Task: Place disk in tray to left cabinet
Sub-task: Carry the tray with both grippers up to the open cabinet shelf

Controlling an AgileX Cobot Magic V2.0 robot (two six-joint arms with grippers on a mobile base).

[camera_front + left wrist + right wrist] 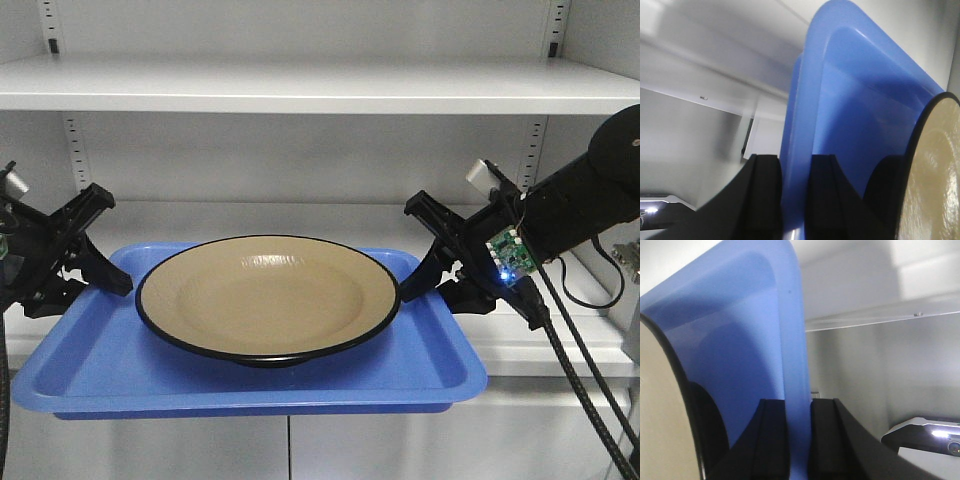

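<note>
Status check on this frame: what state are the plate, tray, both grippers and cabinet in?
disk: right way up, lying in the tray.
tray: roughly level, clamped at both ends, front overhanging the lower shelf; unclear whether it rests there.
left gripper: shut on the tray's left rim.
right gripper: shut on the tray's right rim.
left cabinet: shelves open-fronted.

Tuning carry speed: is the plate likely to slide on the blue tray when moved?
Probably yes: the plate looks glossy and sits loose on the smooth tray, nothing bracing it. Its low, wide shape makes tipping unlikely. The tray, pinched only at its rims by the left end effector and right end effector, may flex a little.
</note>
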